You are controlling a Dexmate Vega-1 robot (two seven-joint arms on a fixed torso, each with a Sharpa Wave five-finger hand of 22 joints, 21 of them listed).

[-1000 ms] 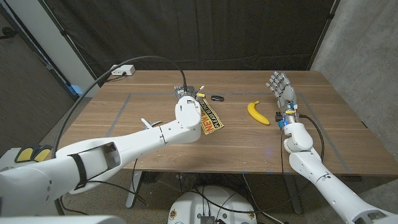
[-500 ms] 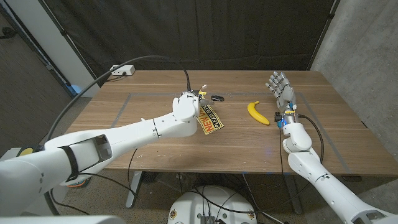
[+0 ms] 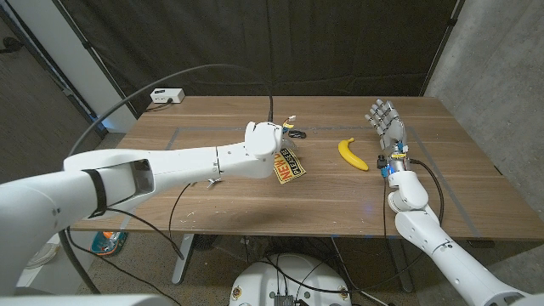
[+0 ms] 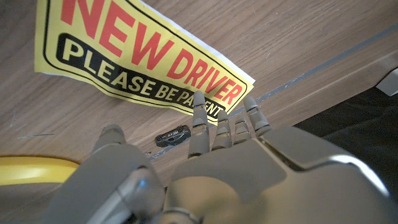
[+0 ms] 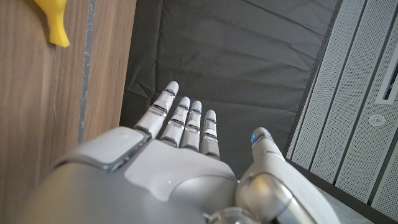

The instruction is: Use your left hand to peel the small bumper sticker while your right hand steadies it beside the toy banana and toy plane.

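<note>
Wooden table (image 3: 212,183) seen from above, robot arms coming in from both lower corners. At far left back edge, a small white box (image 3: 165,96) w/ a cable. Left arm stretches across to mid-table; left hand (image 3: 263,138) sits at the back end of the bumper sticker (image 3: 288,165), covering part of it in head view. Sticker is a yellow rectangle lying at a slant, red caps "NEW DRIVER" over a black band w/ yellow "PLEASE BE PA…"; middle of the last word is hidden behind a fingertip (image 4: 199,124) in left wrist view. There the fingers are extended side by side over the sticker's edge; can't tell whether they grip it or only hover. Just behind the hand, a small dark toy (image 3: 296,133) on the table, too small to identify for sure. Right of the sticker, apart from it, the toy banana (image 3: 351,154), yellow, curved. Further right, right hand (image 3: 385,124) stands upright above the table near its right side, fingers straight and spread, holding nothing, well apart from sticker. Black curtain behind the table.
</note>
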